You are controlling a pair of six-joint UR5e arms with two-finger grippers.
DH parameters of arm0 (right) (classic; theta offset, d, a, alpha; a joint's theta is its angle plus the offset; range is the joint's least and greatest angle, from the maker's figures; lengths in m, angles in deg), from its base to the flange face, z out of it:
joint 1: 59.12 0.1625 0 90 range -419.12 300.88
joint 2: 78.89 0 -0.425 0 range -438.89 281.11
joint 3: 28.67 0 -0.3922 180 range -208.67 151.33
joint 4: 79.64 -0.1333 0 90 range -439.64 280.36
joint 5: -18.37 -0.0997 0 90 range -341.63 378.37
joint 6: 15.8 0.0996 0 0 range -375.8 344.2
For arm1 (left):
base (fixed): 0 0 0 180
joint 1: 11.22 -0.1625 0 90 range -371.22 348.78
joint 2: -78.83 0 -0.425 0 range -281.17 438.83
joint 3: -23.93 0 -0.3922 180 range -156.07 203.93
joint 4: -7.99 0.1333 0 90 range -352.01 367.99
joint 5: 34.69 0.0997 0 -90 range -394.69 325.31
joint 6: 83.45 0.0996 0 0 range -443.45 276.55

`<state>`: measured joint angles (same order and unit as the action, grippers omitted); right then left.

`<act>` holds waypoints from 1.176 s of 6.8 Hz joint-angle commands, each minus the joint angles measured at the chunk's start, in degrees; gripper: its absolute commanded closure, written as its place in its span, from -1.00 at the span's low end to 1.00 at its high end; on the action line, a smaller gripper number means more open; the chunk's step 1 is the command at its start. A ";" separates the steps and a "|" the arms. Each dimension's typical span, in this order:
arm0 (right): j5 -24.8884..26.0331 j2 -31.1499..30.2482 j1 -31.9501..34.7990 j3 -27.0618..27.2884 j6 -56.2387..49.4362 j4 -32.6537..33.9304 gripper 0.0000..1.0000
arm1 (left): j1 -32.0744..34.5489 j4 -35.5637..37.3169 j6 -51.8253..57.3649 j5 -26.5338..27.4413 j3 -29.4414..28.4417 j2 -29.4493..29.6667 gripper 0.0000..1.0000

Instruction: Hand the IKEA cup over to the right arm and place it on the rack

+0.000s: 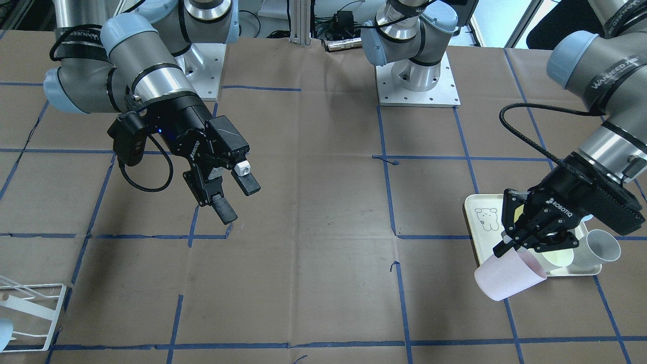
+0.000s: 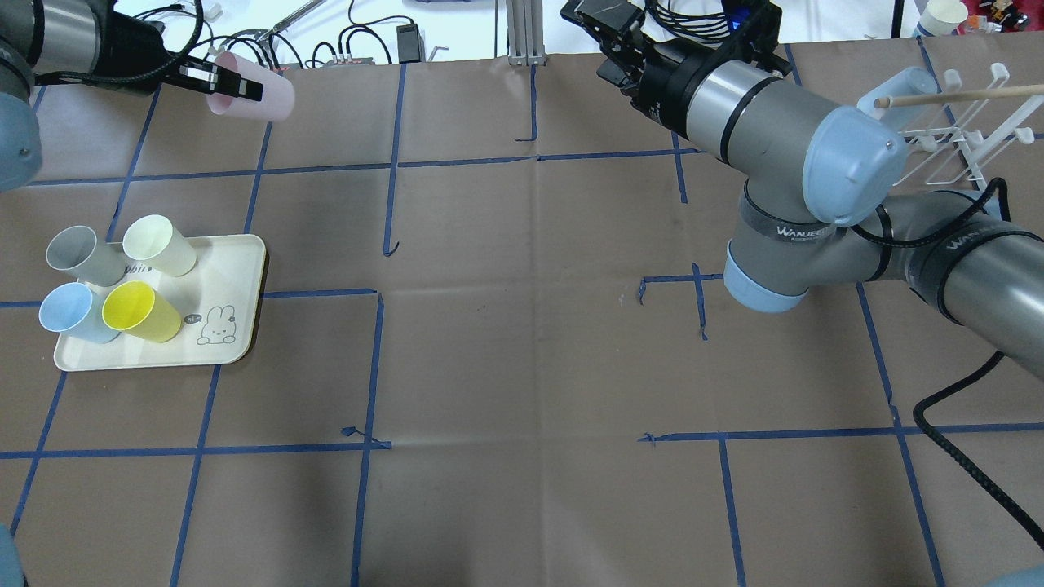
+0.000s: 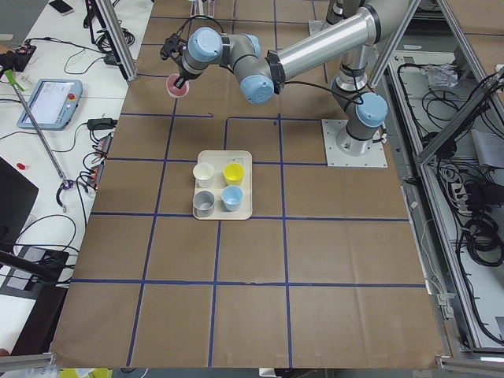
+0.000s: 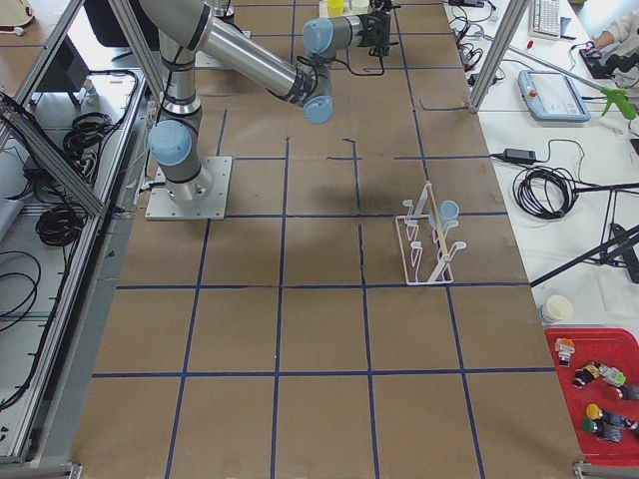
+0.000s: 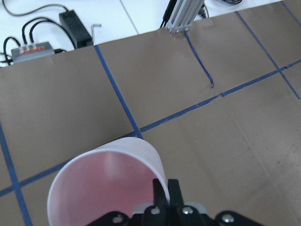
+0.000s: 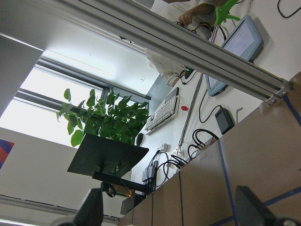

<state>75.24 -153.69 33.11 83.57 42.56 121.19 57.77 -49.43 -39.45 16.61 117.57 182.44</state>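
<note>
The pink IKEA cup [image 1: 510, 280] hangs tilted in the air just past the cream tray's front edge. My left gripper [image 1: 507, 246] is shut on its rim. The overhead view shows this cup [image 2: 249, 96] at the far left of the table, and in the left wrist view the fingers [image 5: 164, 193] pinch the cup [image 5: 103, 179] wall. The right arm's gripper [image 1: 237, 198] hovers open and empty above the middle of its half of the table, far from the cup. The white wire rack [image 2: 962, 139] stands at the far right and bears a pale blue cup [image 2: 905, 86].
A cream tray [image 2: 236, 342] with a bear drawing holds several upright cups: grey, cream, blue and yellow. A thin wooden stick [image 2: 954, 96] reaches over the rack. Cables and power bricks lie beyond the table's far edge. Blue tape lines grid the brown table.
</note>
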 commanded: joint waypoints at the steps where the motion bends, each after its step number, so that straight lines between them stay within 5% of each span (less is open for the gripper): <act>1: 0.00 0.00 -0.12 -0.01 0.00 0.09 -1.00 | 0.18 8.42 4.39 -5.93 3.81 1.07 1.00; 4: 0.00 0.00 -0.12 0.08 4.35 0.09 -1.00 | 2.11 23.77 6.18 -10.75 9.09 5.00 1.00; 8: 0.09 6.30 -0.21 1.40 18.45 15.34 -1.00 | 7.46 41.55 5.84 -20.35 13.29 7.05 1.00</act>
<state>75.32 -150.03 32.97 84.61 59.12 131.75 63.75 -13.10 -33.13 -1.68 128.74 189.15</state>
